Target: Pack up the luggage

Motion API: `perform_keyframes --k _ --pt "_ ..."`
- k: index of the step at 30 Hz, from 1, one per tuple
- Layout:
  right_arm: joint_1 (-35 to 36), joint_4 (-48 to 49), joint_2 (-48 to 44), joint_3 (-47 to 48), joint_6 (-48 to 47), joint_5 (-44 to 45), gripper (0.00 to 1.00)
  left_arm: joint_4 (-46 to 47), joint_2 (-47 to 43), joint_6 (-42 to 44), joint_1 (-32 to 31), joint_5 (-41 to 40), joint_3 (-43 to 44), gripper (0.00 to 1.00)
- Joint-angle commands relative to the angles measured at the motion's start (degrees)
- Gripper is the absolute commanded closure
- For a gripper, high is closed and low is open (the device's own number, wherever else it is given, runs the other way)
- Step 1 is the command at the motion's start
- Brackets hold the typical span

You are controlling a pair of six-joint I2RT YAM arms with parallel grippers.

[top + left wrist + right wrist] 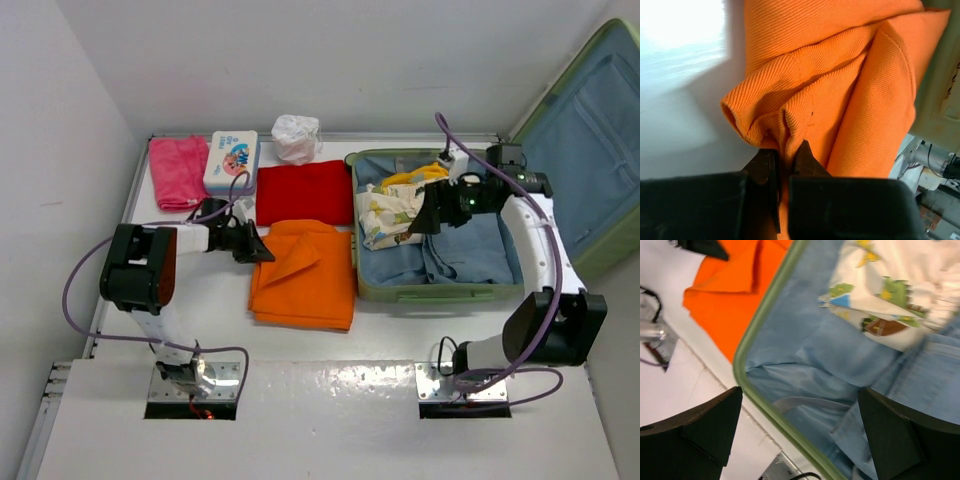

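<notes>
The luggage (430,294), a light-green suitcase, lies open at the table's right with its lid (590,140) raised against the wall. Inside are a printed cloth (385,215), folded jeans (470,250) and a yellow item (415,177). Left of it lies a folded orange cloth (305,275). My left gripper (262,248) is at that cloth's left edge. In the left wrist view the gripper (787,150) is shut on a bunched fold of the orange cloth (840,75). My right gripper (799,400) hangs open over the luggage rim (765,315) and blue lining, holding nothing.
Along the back of the table sit a pink towel (178,170), a white-and-blue printed box (231,160), a crumpled white bag (296,137) and a folded red cloth (304,192). Walls close in the table at the back and left.
</notes>
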Motion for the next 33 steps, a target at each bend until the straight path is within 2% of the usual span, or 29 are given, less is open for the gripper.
perform_keyframes --k 1,2,4,5,7,11,17,20,26,33 --pt "3.8 3.6 -1.0 -2.6 4.8 -4.1 0.04 -1.8 -0.1 2.8 5.7 -7.2 -0.9 1.0" --pt "7.7 6.0 -1.0 -3.0 5.7 -4.0 0.04 -2.8 -1.1 3.4 7.3 -7.8 -0.9 1.0" --pt "10.4 9.7 -0.8 -4.5 7.6 -3.3 0.05 -5.1 -3.1 5.9 10.7 -8.5 -1.5 1.0" --pt "14.3 12.8 -0.3 -4.9 11.8 -3.0 0.05 -6.2 -5.1 7.0 13.6 -9.1 -2.1 1.0" --pt "16.9 16.9 0.3 -5.9 16.0 -1.1 0.05 -9.3 -6.7 9.2 16.3 -9.6 -2.2 1.0" --pt "26.5 24.0 7.0 -4.3 26.3 1.5 0.06 -12.9 -8.2 13.2 22.4 -10.1 -2.2 1.0" --pt "36.8 31.3 19.2 3.6 42.7 9.4 0.07 -14.0 -8.7 14.6 24.9 -10.7 -2.8 1.0" --pt "40.2 32.4 29.6 9.5 46.5 12.7 0.07 -14.5 -8.2 15.2 24.9 -11.4 -2.8 1.0" --pt "43.4 28.2 41.9 20.9 48.7 24.5 0.06 -14.5 -8.2 15.2 25.5 -12.7 -2.8 1.0" --pt "45.9 30.0 47.6 20.8 45.5 26.5 0.06 -14.5 -6.8 14.5 25.5 -13.4 -2.8 1.0"
